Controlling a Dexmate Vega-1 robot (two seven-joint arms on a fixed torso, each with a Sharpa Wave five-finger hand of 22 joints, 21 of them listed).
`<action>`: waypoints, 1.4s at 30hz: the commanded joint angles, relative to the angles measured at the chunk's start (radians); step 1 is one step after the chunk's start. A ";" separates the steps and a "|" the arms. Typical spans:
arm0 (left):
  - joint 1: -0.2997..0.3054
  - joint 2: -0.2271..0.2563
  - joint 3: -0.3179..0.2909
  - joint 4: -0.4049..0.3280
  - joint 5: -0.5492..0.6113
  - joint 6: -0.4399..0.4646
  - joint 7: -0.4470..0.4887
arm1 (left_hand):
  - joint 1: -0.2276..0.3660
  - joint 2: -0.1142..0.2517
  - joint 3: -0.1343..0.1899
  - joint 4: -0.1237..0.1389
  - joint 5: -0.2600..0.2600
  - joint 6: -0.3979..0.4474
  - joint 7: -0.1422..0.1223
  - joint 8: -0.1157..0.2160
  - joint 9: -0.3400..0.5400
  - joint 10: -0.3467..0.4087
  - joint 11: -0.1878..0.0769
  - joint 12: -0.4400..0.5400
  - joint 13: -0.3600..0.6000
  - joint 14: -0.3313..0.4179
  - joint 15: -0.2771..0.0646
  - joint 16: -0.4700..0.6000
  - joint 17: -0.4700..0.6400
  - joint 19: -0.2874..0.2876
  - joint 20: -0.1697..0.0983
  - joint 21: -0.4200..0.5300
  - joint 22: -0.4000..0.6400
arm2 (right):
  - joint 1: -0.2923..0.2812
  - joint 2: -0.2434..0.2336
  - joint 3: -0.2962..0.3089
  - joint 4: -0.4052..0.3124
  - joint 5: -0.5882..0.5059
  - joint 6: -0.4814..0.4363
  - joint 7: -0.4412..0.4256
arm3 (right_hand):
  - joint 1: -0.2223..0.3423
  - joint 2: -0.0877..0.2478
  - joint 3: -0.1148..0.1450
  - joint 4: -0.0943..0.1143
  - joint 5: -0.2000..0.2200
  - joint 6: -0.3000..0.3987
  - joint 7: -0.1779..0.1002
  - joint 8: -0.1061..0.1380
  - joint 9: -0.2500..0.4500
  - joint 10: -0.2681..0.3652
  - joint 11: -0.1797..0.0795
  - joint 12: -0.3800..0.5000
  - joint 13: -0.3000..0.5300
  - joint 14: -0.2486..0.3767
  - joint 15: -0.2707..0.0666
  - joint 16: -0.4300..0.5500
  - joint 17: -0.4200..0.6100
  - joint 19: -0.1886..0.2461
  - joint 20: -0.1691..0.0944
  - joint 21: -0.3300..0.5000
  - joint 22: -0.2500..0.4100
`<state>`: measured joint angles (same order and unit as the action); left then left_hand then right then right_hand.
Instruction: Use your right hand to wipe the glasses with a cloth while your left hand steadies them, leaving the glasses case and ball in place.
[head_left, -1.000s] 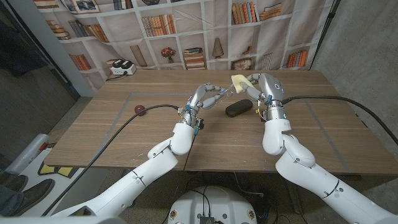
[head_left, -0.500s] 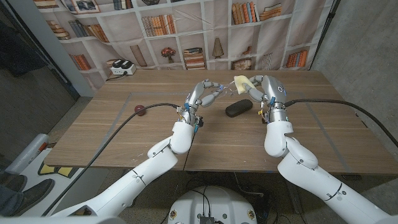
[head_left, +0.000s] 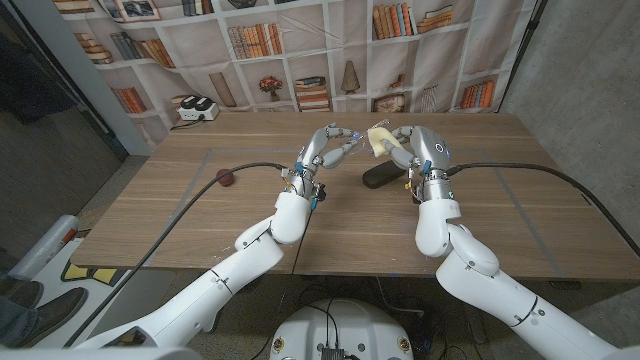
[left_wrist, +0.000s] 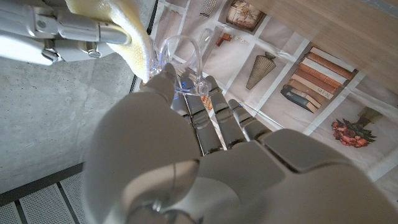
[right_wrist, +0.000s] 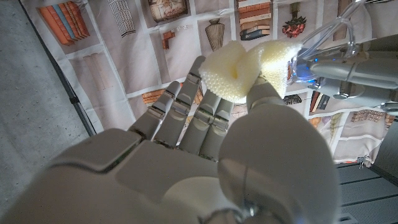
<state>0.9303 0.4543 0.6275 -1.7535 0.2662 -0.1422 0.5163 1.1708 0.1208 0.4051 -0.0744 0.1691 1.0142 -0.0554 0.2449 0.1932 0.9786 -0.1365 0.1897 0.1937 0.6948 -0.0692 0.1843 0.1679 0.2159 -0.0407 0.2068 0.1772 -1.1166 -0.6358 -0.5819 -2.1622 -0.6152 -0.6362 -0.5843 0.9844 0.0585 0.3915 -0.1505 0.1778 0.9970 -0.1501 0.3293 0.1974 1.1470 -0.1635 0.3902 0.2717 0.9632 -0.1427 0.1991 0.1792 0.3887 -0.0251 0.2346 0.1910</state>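
- Above the far middle of the tabletop (head_left: 200, 215), my left robot hand (head_left: 325, 150) pinches the clear glasses (head_left: 357, 143) at its fingertips, and my right robot hand (head_left: 412, 150) grips the yellow cloth (head_left: 381, 138) right beside them.
- Pressing the cloth too hard could, I judge, twist the thin frame out of that light pinch and drop it onto the black glasses case (head_left: 381, 175) below.
- A wide sweep could knock the case; the dark red ball (head_left: 226, 178) sits well apart.
- Head view places case and ball; wrist views show cloth meeting lens.

The glasses case (head_left: 381, 174) lies on the table (head_left: 200, 215), well right of the ball (head_left: 227, 179).
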 joint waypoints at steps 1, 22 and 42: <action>0.009 0.013 -0.010 -0.002 -0.016 -0.025 -0.022 | 0.000 0.007 0.010 0.001 0.006 0.010 -0.001 0.006 0.004 0.041 -0.031 0.002 0.004 0.003 -0.090 0.000 0.003 0.001 -0.004 -0.002 0.002 | 0.012 0.019 -0.018 0.011 -0.024 -0.034 -0.009 | 0.014 0.025 0.007 0.001 0.004 0.076 -0.071 0.003 0.005 0.057 -0.048 0.005 0.002 0.010 -0.062 0.000 0.002 0.002 0.008 0.001 0.002; 0.051 0.032 -0.035 -0.051 0.002 -0.016 -0.009 | -0.004 0.004 0.018 0.001 0.005 0.012 -0.003 0.006 0.004 0.041 -0.035 0.002 0.004 0.005 -0.088 0.001 0.003 0.002 -0.003 -0.002 0.002 | 0.028 0.023 -0.013 0.051 -0.004 -0.035 -0.026 | 0.014 0.025 0.008 0.001 0.004 0.078 -0.071 0.001 0.005 0.059 -0.048 0.004 0.003 0.013 -0.065 0.000 0.003 0.004 0.010 0.001 0.002; 0.030 0.036 -0.037 -0.011 -0.006 -0.063 -0.028 | -0.007 0.002 0.026 0.001 0.005 0.014 -0.001 0.005 0.005 0.041 -0.036 0.002 0.004 0.001 -0.090 0.000 0.003 -0.002 0.001 -0.003 0.002 | 0.022 0.043 -0.064 0.034 -0.045 -0.029 -0.045 | 0.013 0.024 0.007 0.002 0.004 0.079 -0.071 -0.001 0.005 0.060 -0.048 0.002 0.003 0.012 -0.063 -0.001 0.003 0.005 0.010 0.000 0.003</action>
<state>0.9704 0.4842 0.5927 -1.7846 0.2635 -0.1742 0.4981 1.1675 0.1214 0.4147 -0.0785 0.1695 1.0200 -0.0572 0.2413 0.1932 0.9786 -0.1365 0.1818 0.1930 0.6948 -0.0692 0.1843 0.1678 0.2159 -0.0407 0.2068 0.1772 -1.0908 -0.6064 -0.6229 -2.1223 -0.6343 -0.6612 -0.6170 0.9813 0.0616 0.3914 -0.1504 0.1778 0.9969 -0.1503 0.3226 0.1972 1.1491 -0.1615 0.3896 0.2714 0.9648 -0.1410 0.1992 0.1790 0.3926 -0.0213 0.2346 0.1910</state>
